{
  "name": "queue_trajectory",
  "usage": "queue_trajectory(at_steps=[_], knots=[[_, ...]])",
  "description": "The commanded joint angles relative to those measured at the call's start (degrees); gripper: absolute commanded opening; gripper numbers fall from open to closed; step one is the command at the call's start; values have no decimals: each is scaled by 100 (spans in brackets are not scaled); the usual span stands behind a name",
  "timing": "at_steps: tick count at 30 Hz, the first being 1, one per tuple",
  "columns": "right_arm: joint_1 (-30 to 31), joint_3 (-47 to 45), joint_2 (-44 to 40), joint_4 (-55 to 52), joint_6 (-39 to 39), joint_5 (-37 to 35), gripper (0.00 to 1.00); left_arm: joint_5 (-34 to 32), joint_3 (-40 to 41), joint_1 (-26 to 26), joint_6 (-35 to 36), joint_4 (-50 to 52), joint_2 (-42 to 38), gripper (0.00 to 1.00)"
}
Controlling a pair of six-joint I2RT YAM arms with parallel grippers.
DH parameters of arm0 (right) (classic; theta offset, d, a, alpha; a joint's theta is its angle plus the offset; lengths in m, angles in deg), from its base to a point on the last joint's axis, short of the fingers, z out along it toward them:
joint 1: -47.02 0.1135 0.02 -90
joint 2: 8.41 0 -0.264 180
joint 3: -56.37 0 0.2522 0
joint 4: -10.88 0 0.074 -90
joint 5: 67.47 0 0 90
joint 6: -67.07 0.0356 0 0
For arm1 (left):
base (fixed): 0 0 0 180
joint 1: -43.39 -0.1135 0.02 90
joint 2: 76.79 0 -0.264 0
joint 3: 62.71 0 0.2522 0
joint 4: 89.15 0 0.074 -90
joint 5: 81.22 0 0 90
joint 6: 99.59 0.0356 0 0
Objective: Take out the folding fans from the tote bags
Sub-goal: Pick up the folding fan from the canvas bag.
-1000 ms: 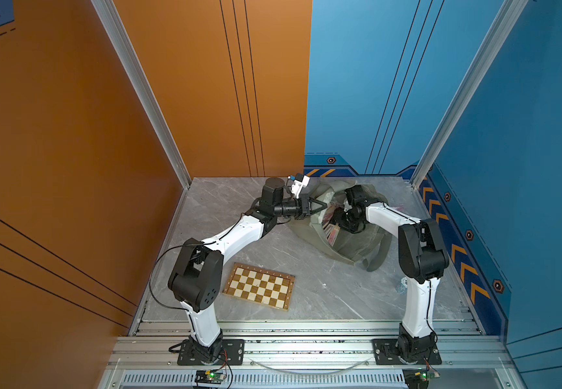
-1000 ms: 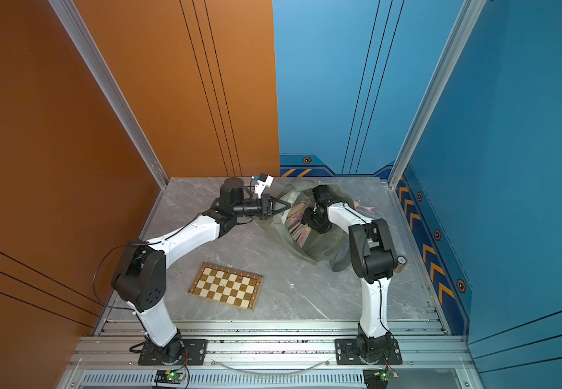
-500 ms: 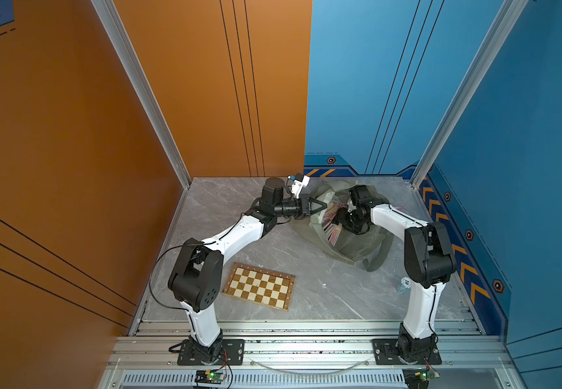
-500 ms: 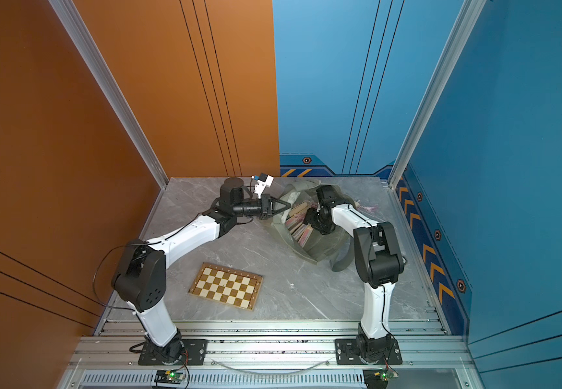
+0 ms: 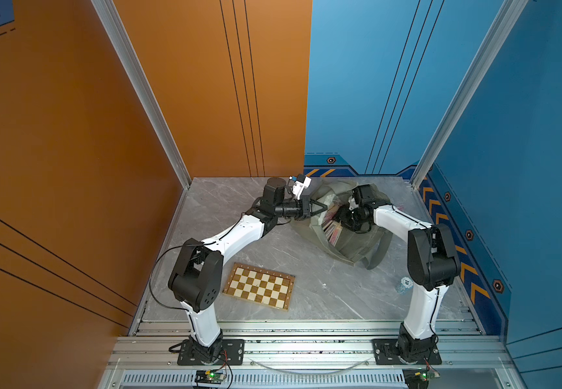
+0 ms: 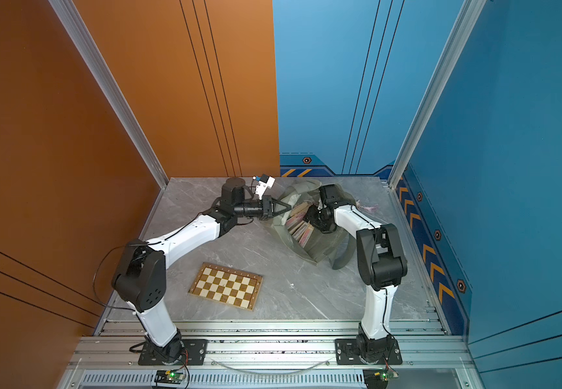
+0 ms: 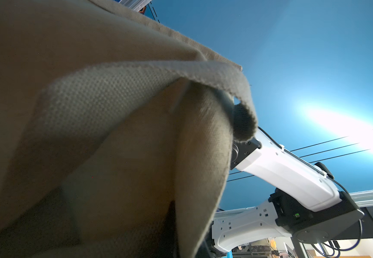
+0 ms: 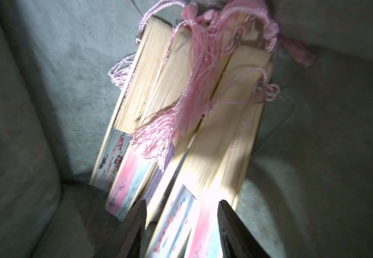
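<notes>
The olive tote bag (image 5: 350, 242) (image 6: 320, 246) lies at the back of the floor with its mouth open. Several folding fans (image 5: 331, 230) (image 6: 298, 229) lie inside it, with pale bamboo ribs and pink tassels. My left gripper (image 5: 323, 205) (image 6: 288, 204) is shut on the bag's rim and holds it up. In the left wrist view the bag's fabric (image 7: 114, 111) hides the jaws. My right gripper (image 8: 182, 214) is inside the bag, open, with its fingers either side of the printed ends of two fans (image 8: 203, 111). Whether they touch the fans is unclear.
A brown-and-cream chessboard (image 5: 259, 286) (image 6: 225, 286) lies flat near the front, between the arm bases. A small pale disc (image 5: 404, 283) sits by the right arm. A pink tassel (image 6: 368, 208) shows on the floor behind the right forearm. Walls close in on three sides.
The right arm has raised its gripper slightly inside the bag and its elbow has swung outward to the right. The left gripper has kept its hold on the rim.
</notes>
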Motion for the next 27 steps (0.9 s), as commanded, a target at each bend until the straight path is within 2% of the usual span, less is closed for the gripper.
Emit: queue_trajectory(at_steps=[1, 7, 17, 27], knots=[[-136, -72, 76, 399, 422, 162, 53, 55, -153, 59, 184, 227, -50, 0], [-127, 33, 415, 605, 718, 248, 50, 25, -141, 129, 203, 258, -41, 0], [-139, -26, 292, 275, 518, 63, 48, 3, -180, 133, 247, 357, -15, 0], [-110, 508, 1134, 206, 870, -1, 48, 39, -246, 192, 208, 363, 46, 0]])
